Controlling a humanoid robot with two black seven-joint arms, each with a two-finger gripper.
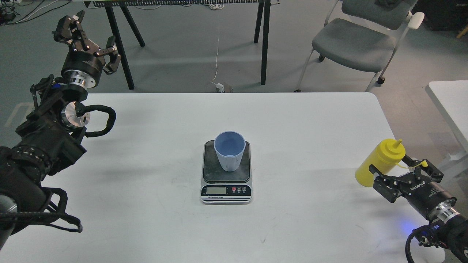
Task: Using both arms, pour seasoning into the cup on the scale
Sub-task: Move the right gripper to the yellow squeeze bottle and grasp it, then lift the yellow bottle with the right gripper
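Note:
The light-blue cup (229, 150) stands upright on the dark platform of the scale (226, 191) at the table's middle. The yellow seasoning bottle (378, 163) stands near the table's right edge, its nozzle leaning right and its tethered tip cover (424, 163) hanging beside it. My right gripper (392, 166) is open, with its fingers on either side of the bottle's upper part; I cannot tell whether they touch it. My left gripper (87, 33) is open and empty, raised high beyond the table's far left corner, far from the cup.
The white table (153, 219) ends just right of the bottle. A second white table (451, 102) stands to the right. Behind are a grey chair (353, 44) and black trestle legs (265, 40) on the floor.

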